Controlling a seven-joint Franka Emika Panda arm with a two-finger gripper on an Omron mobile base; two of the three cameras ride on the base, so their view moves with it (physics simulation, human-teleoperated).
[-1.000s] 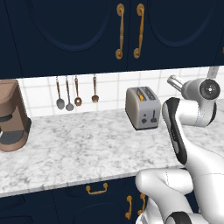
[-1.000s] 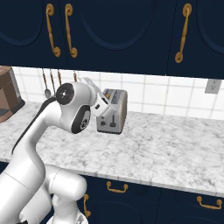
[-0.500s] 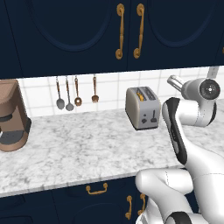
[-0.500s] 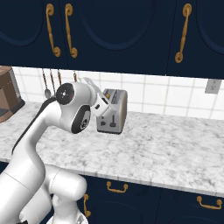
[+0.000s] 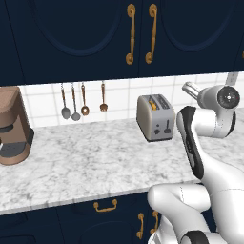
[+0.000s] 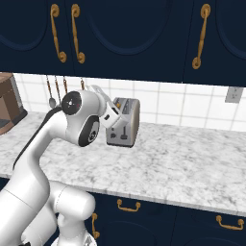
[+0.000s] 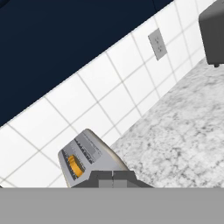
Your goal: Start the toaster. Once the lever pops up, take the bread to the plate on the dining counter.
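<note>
One coffee machine (image 5: 13,127) stood at the far left of the bench (image 5: 86,167), with utensils (image 5: 82,101) hanging on the tiled wall beside it. Further right, the toaster (image 5: 155,117) sat near the wall, its narrow control face turned toward the robot, the lever (image 5: 167,127) a small dark tab on that face beside the knobs. Bread (image 5: 153,102) showed as an orange edge in one slot. Right of the toaster, the arm was raised, and the claw (image 7: 113,176) sat above the toaster with its tips together and nothing between them. In my judgement the start step was already done. To do it well, the closed tips had to be brought squarely over the lever and pressed straight down its slot, without pushing the light toaster back toward the wall.
</note>
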